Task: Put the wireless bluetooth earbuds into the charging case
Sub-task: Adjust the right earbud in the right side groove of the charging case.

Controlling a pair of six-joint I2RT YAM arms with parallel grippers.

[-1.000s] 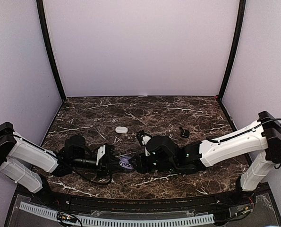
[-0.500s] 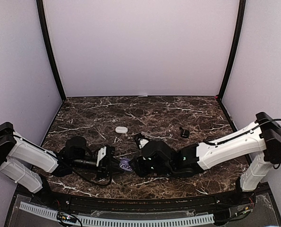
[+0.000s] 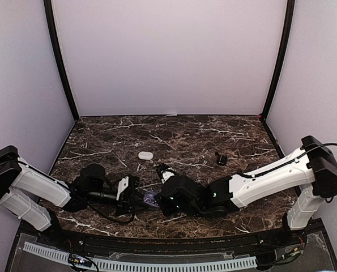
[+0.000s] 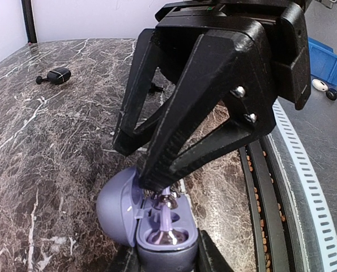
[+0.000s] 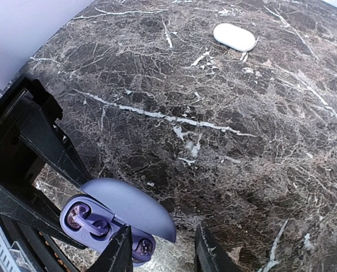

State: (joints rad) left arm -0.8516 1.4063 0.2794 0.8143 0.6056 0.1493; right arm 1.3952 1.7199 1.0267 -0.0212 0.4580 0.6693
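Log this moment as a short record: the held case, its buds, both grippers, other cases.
purple case: open, lid tipped back
left gripper: shut on the purple case's base
right gripper: jaws apart, over the open case
first purple earbud: seated in one well
second purple earbud: at the other well, under one right fingertip; seating unclear
white case: closed, on the marble table, apart
black case: on the table toward the right side, apart
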